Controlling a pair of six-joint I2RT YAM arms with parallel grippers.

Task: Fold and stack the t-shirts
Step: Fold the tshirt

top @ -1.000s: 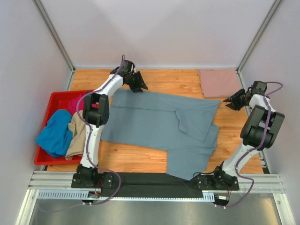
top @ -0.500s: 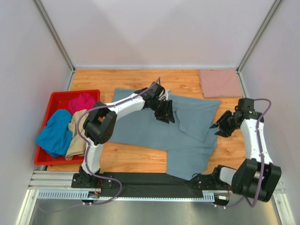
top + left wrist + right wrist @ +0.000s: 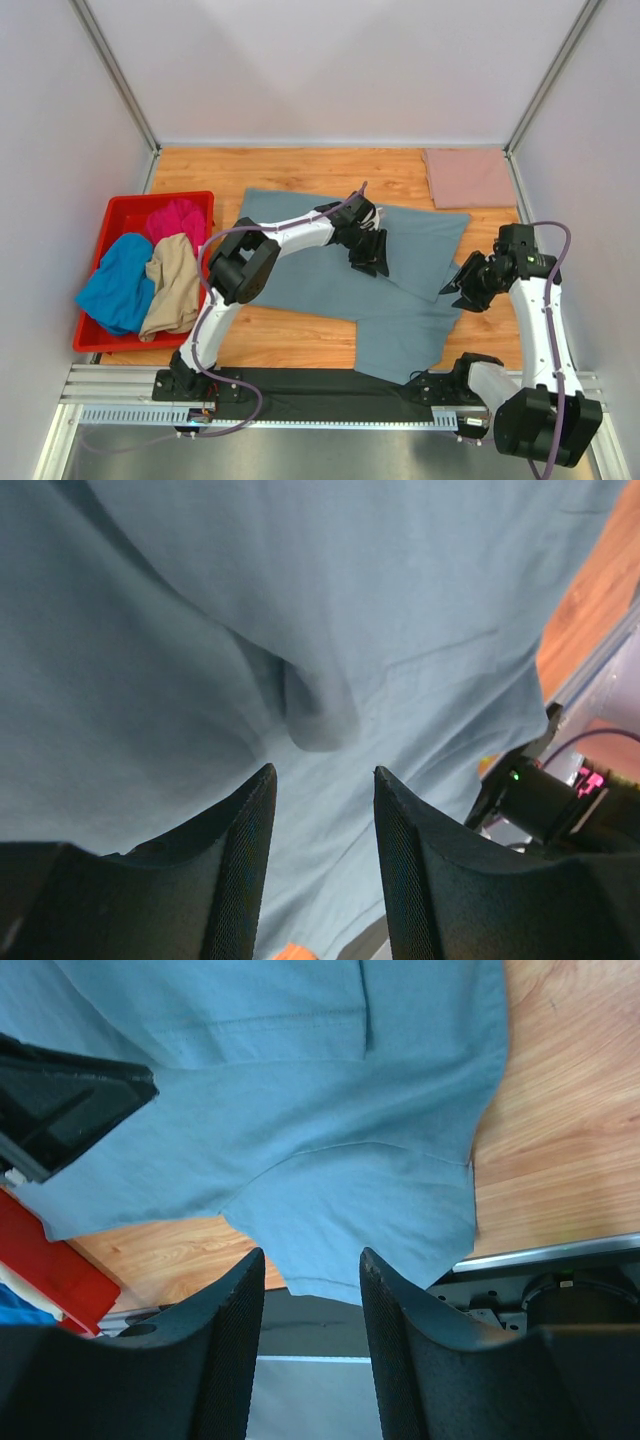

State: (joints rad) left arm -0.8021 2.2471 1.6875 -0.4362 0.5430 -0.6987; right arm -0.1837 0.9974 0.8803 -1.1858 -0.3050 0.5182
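Grey-blue t-shirt (image 3: 300, 270) spread on wood table (image 3: 300, 168) — left jaws apart, right jaws apart.

The two black fingers (image 3: 240, 850) of the left gripper (image 3: 325, 775) stand apart with nothing between them, just above the big grey-blue t-shirt (image 3: 300, 580), which has a small raised fold (image 3: 320, 715) by the fingertips, and some wooden desk (image 3: 590, 600) shows on the right.

Wooden tabletop (image 3: 290, 335), plain pale walls (image 3: 330, 70)
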